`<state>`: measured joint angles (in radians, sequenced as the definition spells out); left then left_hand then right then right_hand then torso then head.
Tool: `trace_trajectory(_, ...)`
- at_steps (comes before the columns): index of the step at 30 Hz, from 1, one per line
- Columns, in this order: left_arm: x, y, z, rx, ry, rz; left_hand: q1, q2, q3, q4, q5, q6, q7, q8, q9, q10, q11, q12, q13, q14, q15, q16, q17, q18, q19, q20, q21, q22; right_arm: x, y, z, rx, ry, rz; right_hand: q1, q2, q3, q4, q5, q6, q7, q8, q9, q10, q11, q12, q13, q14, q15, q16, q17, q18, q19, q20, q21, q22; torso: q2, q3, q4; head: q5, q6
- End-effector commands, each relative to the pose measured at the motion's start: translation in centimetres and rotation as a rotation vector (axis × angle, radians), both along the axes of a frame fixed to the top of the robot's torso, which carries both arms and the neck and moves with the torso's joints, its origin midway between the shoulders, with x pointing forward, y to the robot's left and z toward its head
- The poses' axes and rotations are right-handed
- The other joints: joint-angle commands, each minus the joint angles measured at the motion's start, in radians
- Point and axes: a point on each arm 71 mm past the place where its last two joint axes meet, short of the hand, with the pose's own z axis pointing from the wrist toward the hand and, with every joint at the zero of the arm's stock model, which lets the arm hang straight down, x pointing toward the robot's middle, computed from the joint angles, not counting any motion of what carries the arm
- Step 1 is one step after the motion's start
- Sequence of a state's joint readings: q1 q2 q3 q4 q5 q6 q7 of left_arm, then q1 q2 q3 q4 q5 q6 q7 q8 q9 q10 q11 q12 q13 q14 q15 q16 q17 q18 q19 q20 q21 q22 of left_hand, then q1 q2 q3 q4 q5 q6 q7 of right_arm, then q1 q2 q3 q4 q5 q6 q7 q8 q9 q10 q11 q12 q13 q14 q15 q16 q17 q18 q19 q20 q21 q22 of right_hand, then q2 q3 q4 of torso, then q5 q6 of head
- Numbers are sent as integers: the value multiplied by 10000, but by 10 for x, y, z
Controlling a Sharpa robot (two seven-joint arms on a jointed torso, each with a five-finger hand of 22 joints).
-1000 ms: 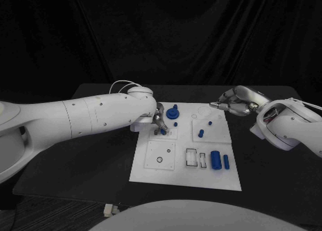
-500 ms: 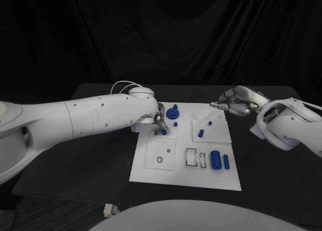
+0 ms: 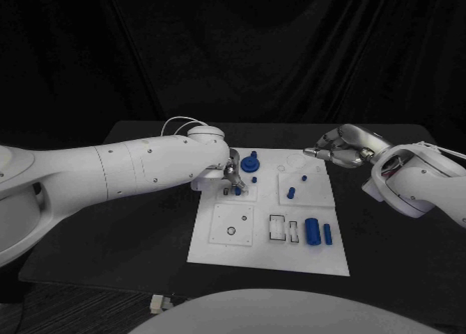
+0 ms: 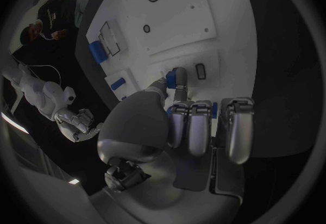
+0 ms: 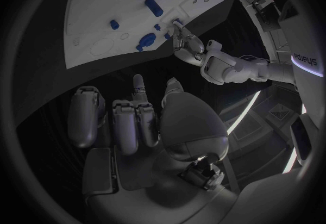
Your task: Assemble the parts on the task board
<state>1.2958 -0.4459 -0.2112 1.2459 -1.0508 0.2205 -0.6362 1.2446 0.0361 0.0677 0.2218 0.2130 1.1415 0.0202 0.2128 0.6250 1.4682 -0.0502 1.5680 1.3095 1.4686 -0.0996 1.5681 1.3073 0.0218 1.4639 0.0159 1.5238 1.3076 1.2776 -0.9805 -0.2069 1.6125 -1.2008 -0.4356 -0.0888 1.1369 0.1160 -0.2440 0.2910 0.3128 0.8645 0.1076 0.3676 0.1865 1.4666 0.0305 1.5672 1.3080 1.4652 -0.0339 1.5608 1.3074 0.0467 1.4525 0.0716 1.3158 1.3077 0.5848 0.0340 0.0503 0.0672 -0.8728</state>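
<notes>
Black cloth hangs behind a black desk (image 3: 142,229), and a white task board (image 3: 248,254) lies flat in the middle of it. Blue parts sit on the board: a round knob part (image 3: 251,164) stands near the far edge, a small peg (image 3: 255,179) is just beside it, two more little pegs (image 3: 292,191) stand in the panel to the right, and a fat blue cylinder (image 3: 312,231) lies next to a thin blue bar (image 3: 327,234) near the board's near right side. Two empty slots with black outlines (image 3: 284,229) are just left of the cylinder, and a square panel with a small ring hole (image 3: 232,231) is to the left of those. The left hand (image 3: 230,174) reaches over the far left part of the board and points its fingertips down. It pinches a small blue part (image 4: 171,78) between the thumb and a finger, and the part is right at the board, beside a little dark slot (the left wrist view shows this best); I cannot tell if the part is touching the board. The other fingers of that hand are curled in a row. The right hand (image 3: 338,151) is up in the air at the far right corner of the board, with its fingers curled in on nothing.
</notes>
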Motion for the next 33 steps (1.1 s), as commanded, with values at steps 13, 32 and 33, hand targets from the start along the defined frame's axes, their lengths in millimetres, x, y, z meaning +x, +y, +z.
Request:
trace_trajectory(13,-4,2,-6,263,412,-182,-901,-121,-525,600,-1540,-443,195,-229,69,1026,136,28,2613,1022,124,27,2635,-30,593,92,-103,2140,0,-1,-2,-77,116,-115,124,-5,-69,-10,54,42,-23,39,13,1042,-21,36,2628,961,-37,-52,2238,174,-58,14,-33,1758,1,0,1,36,2)
trace_trajectory(32,-3,6,-6,327,416,-74,-796,50,-503,469,-589,-464,90,285,564,1026,63,28,2613,1022,77,27,2635,-36,621,75,-93,2173,0,-1,-2,-77,124,-91,139,4,-107,-6,59,38,-29,50,30,1042,-26,36,2628,957,-44,-61,2221,178,-65,5,-61,1748,3,0,3,65,2)
trace_trajectory(33,-3,6,-6,304,405,-81,-659,53,-432,389,-147,-455,56,354,626,1026,33,28,2613,1022,54,27,2635,-39,630,55,-86,2184,0,-1,-2,-76,124,-90,139,4,-107,-6,59,38,-29,50,30,1042,-26,36,2628,957,-44,-61,2221,178,-65,5,-61,1748,1,0,2,66,2)
